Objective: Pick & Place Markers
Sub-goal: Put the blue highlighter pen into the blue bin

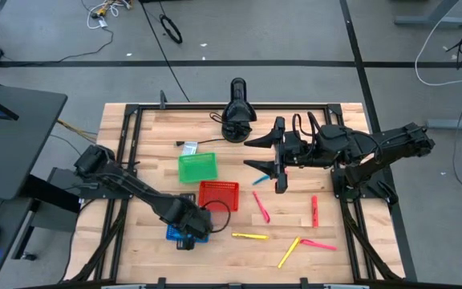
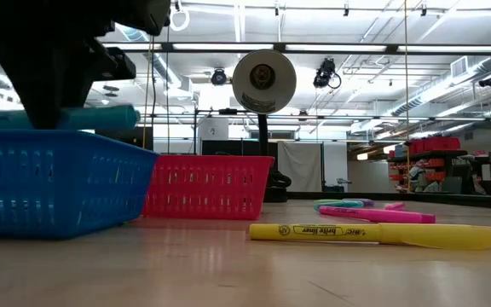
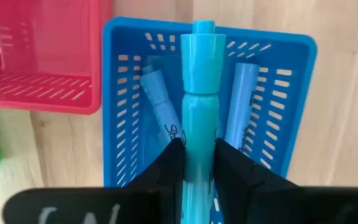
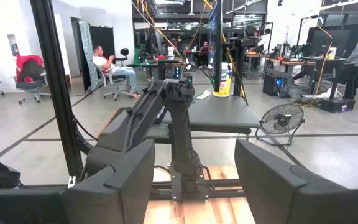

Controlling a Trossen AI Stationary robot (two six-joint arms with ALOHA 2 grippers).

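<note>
Since the left gripper (image 3: 197, 163) is clamped on a teal marker (image 3: 199, 93) lengthwise right over the blue basket (image 3: 291, 112) at lower left of the high view, dropping it looks easy; right gripper (image 1: 268, 156) waits open, upper middle.

Even bright overhead light, soft shadows on pale wooden desk (image 1: 215, 249). Low view: ceiling strip lights glare, dark left arm backlit to silhouette, near desk blurred. Left wrist view: sharp square blue plastic basket (image 3: 291, 93), near fingers soft.
</note>
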